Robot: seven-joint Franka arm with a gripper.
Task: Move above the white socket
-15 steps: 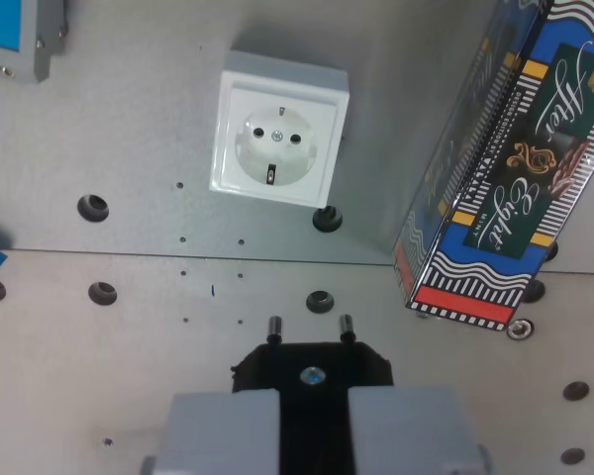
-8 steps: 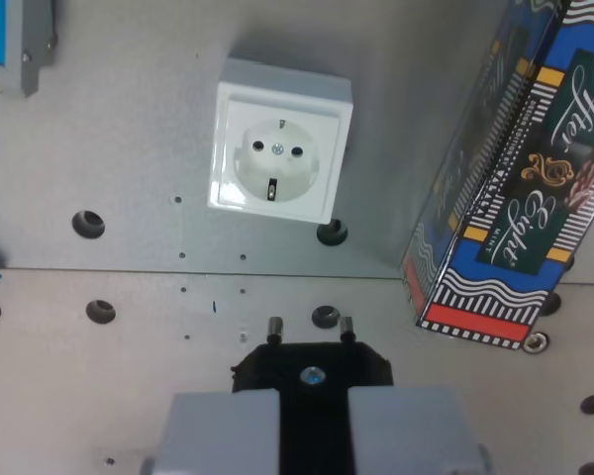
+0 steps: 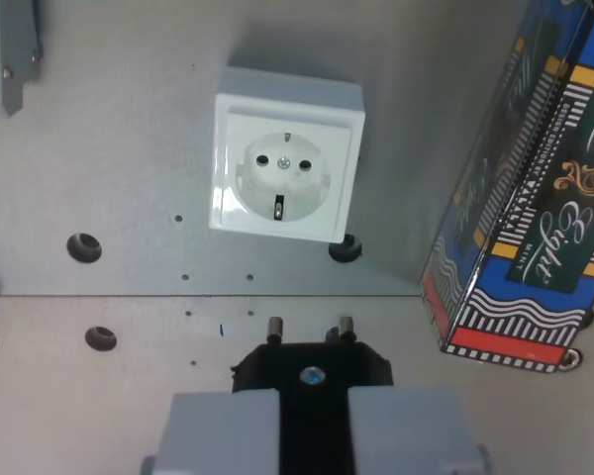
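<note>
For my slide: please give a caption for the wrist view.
Claw holding black plug short of white socket.

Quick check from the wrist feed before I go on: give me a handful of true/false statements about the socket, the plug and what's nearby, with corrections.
1. The gripper holds a black plug with two metal pins. True.
2. The pins point toward the white socket. True.
3. The plug is already seated in the socket. False: bare plate lies between the pins and the socket.
4. An After Eight box stands at the wrist view's left. False: it stands at the wrist view's right.
5. The socket is round-bodied and black. False: it has a square white housing with a round recess.
</note>
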